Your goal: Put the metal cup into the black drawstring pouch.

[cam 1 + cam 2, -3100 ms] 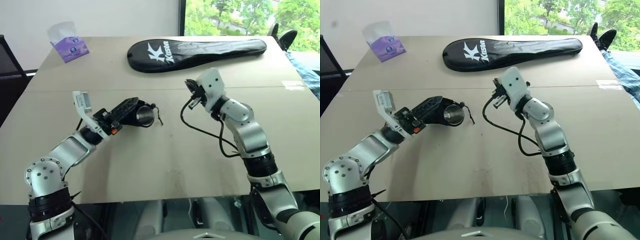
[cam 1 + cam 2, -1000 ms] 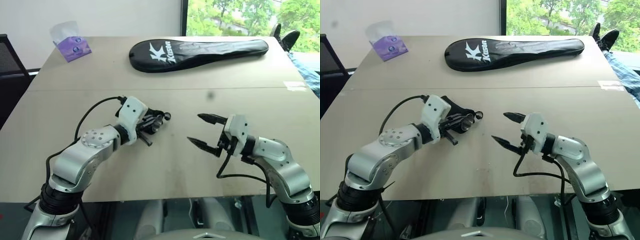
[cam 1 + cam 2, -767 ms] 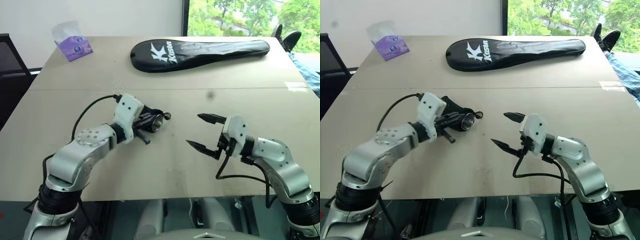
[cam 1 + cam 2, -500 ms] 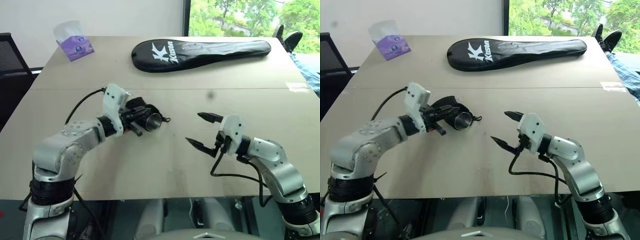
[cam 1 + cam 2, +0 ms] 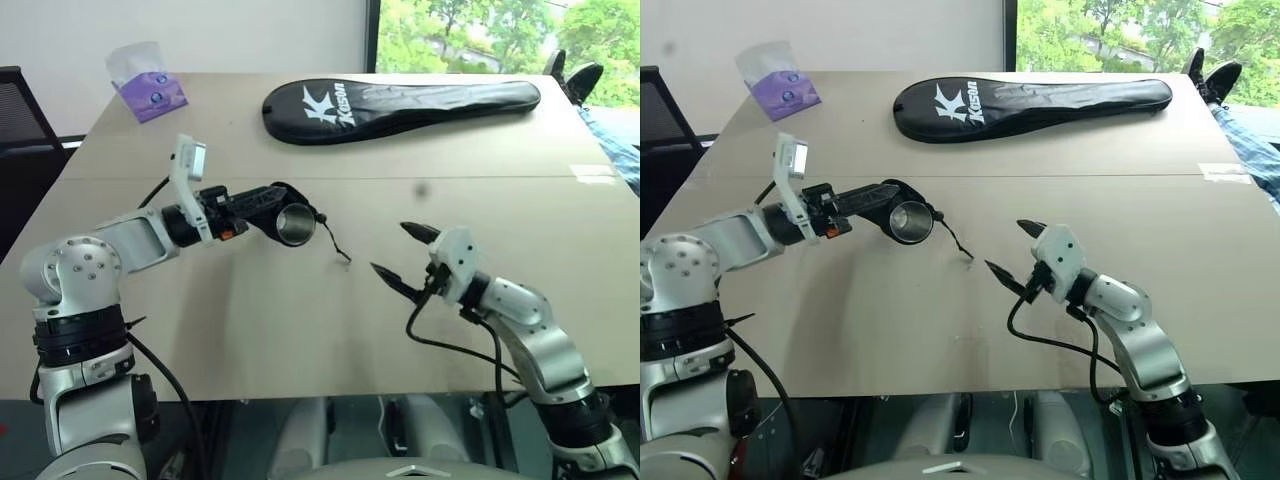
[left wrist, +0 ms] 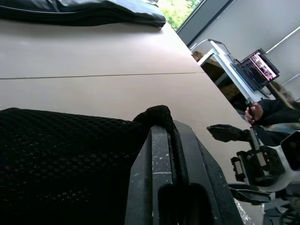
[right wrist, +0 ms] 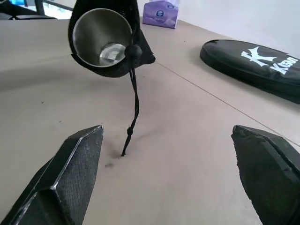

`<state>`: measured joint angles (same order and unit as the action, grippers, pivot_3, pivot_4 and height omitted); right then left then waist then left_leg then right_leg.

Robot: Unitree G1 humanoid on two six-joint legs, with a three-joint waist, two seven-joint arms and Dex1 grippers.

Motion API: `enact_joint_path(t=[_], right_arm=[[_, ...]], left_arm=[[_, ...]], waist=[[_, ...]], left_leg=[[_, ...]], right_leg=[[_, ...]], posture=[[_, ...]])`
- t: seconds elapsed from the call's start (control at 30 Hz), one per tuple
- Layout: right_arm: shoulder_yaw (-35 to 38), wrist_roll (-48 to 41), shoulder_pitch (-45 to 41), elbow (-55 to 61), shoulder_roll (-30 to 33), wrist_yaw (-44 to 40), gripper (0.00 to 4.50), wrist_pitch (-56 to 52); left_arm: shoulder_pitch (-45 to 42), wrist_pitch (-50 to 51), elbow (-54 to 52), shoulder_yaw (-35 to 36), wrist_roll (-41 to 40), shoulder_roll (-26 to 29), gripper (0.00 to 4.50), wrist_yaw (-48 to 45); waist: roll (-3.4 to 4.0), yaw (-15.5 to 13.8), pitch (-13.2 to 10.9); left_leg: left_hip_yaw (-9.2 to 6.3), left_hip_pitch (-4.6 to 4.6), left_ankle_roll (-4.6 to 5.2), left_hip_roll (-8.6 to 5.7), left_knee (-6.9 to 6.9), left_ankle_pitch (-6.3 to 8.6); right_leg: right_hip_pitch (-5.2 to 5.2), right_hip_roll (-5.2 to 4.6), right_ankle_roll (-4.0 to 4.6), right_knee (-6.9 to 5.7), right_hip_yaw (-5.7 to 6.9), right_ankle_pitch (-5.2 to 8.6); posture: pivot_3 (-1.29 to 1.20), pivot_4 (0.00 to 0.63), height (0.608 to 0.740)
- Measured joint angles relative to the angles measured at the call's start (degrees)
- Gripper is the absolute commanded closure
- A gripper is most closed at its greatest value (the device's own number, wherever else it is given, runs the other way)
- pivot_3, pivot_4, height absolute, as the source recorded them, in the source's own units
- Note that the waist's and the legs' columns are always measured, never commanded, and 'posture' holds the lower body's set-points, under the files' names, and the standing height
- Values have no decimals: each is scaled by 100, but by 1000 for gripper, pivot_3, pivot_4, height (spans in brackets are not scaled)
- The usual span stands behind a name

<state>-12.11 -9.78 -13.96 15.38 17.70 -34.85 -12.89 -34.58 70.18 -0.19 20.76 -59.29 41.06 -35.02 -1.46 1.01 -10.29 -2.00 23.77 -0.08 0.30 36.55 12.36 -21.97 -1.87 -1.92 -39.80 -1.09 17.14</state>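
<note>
The left fingers (image 5: 262, 201) are clamped on the black drawstring pouch (image 5: 283, 203), held above the worktop (image 5: 300, 320) at centre-left, with the metal cup (image 5: 295, 225) inside it, open mouth facing the camera. The right fingers (image 5: 402, 253), at lower right, are spread wide, holding nothing. The pouch hides the cup's outer wall, and its cord (image 5: 333, 243) dangles to the worktop.

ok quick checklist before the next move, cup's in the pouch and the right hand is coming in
1. Metal cup sits inside the black drawstring pouch, rim showing at the mouth: ok.
2. Left gripper shut on the pouch, holding it above the table: ok.
3. Right gripper open, holding nothing: ok.
4. Drawstring cord hangs free, its tip at the table: ok.
5. Pouch mouth drawn shut: not ok.
6. Cup seated fully: cannot tell.
</note>
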Motion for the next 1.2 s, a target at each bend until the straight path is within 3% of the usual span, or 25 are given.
enact_joint_path(t=[0.37, 0.47, 0.5, 0.53, 0.73, 1.0, 1.13, 1.2], right_arm=[[-336, 237, -1268, -2190, -1247, 45, 42, 597], [-335, 235, -1534, -2696, -1513, 40, 831, 782], [-316, 239, -1637, -2940, -1591, 42, 1447, 878], [-310, 240, -1646, -2970, -1597, 43, 1656, 894], [-288, 312, -1698, -3224, -1621, 20, 4467, 1085], [-247, 765, -1673, -2688, -908, 187, 4467, 782], [-190, 1046, -1772, -1839, -377, 249, 4467, 226], [-162, 1147, -1975, -1480, -102, 210, 4500, -42]], left_arm=[[-119, 200, -119, -62, -40, 73, 4500, -73], [-98, 237, -317, -39, -138, 73, 4500, 12], [-63, 282, -415, -3, -188, 73, 4500, 54], [-57, 291, -426, 2, -198, 73, 4500, 62], [276, 387, -755, 295, -462, 73, 4500, 383], [692, 359, -1072, 422, -642, -87, 4500, 737], [950, -31, -1288, 472, -716, -546, 4500, 887], [1070, -71, -1290, 517, -857, -665, 3959, 935]], waist=[[0, 7, 0], [0, 18, 0], [0, 20, 0], [0, 21, 0], [0, 56, 0], [1, 77, 0], [1, 83, 0], [1, 110, 0]], left_leg=[[-1, 2, -7, 0, 0, -4], [-1, 2, -7, 0, 0, -4], [0, 2, -7, 0, 0, -4], [0, 3, -7, 0, 0, -4], [-1, 2, -7, 1, 0, -4], [-2, 3, -7, 0, 0, -4], [-1, 6, -7, 0, 0, -4], [4, 5, -7, 0, -1, -4]], right_leg=[[-2, -5, 1, 0, -1, -1], [-3, -6, 1, 0, -2, -1], [-3, -7, 1, 0, -3, -1], [-3, -6, 1, 0, -3, -1], [-4, -9, 1, -1, -9, -1], [-4, -11, 1, -2, -18, -1], [-6, -13, 1, -2, -25, -1], [-10, -12, 1, -4, -30, -1]], posture=[[0, 150, 740], [0, 150, 740], [0, 150, 740], [0, 150, 740], [0, 150, 740], [0, 150, 740], [0, 150, 740], [0, 150, 740]])
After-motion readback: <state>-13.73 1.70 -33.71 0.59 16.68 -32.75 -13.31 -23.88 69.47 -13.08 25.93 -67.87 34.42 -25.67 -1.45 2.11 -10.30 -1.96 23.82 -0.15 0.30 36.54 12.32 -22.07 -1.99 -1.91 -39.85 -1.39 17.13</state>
